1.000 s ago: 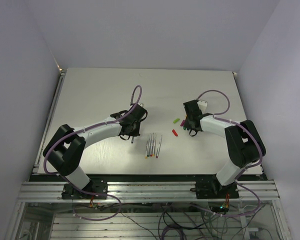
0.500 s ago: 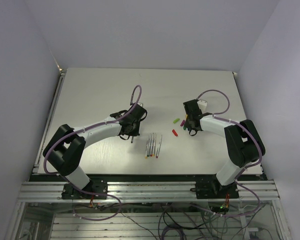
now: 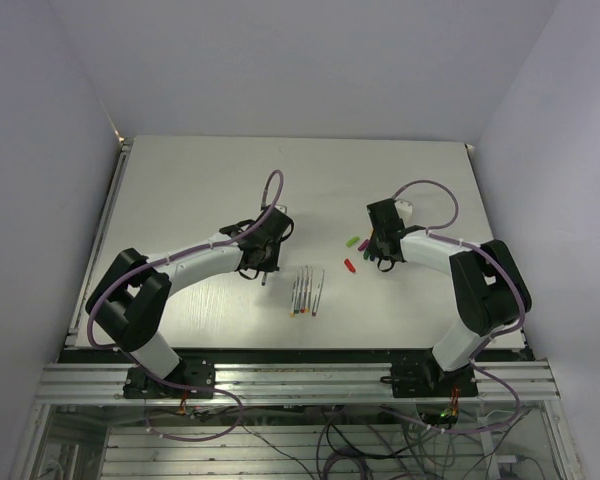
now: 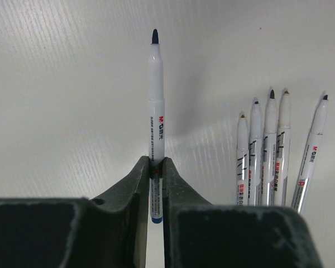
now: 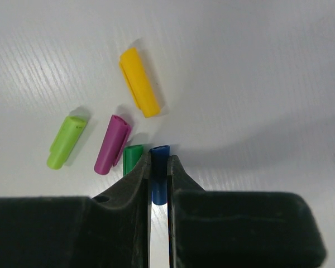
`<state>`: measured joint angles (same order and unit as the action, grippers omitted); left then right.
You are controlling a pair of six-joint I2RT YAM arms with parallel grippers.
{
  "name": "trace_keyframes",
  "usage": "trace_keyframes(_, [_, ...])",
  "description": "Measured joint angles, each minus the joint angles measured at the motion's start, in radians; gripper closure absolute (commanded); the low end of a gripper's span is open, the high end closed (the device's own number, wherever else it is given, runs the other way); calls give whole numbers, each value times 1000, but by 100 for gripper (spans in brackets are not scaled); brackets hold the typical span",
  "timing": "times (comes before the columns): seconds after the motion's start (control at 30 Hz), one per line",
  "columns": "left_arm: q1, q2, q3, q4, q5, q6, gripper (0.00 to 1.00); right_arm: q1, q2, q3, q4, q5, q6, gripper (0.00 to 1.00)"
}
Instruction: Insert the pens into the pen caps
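My left gripper [image 4: 157,166] is shut on a white pen [image 4: 156,100] with a dark blue tip pointing away and a blue end band behind the fingers. Several other pens [image 4: 268,151] lie side by side to its right on the table; the top view shows the row of pens [image 3: 307,292] between the arms. My right gripper [image 5: 158,164] is shut on a blue pen cap [image 5: 159,152], low against the table. Beside it lie a dark green cap [image 5: 131,156], touching the left finger, a purple cap [image 5: 111,144], a light green cap [image 5: 67,141] and a yellow cap [image 5: 139,82].
A red cap [image 3: 348,265] lies alone on the white table [image 3: 180,180] between the pen row and my right gripper [image 3: 378,255]. My left gripper [image 3: 264,270] hovers just left of the pen row. Purple cables loop above both wrists.
The right gripper's jaws have closed onto the blue cap. Neither arm has visibly shifted, and the left gripper keeps its pen.
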<state>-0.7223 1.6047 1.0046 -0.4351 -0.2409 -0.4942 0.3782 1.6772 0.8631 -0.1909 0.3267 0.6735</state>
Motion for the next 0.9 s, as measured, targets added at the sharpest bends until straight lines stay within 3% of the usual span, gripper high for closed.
trace_keyframes(0.27, [0, -8, -1, 38, 19, 27, 93, 2, -93, -24, -70, 14, -16, 100])
trace_keyframes(0.5, [1, -15, 0, 124, 63, 69, 93, 2, -287, -19, -79, 60, -56, 100])
trace_keyframes(0.9, [-20, -88, 0, 478, 304, 142, 93, 2, -467, -18, 228, -47, -159, 100])
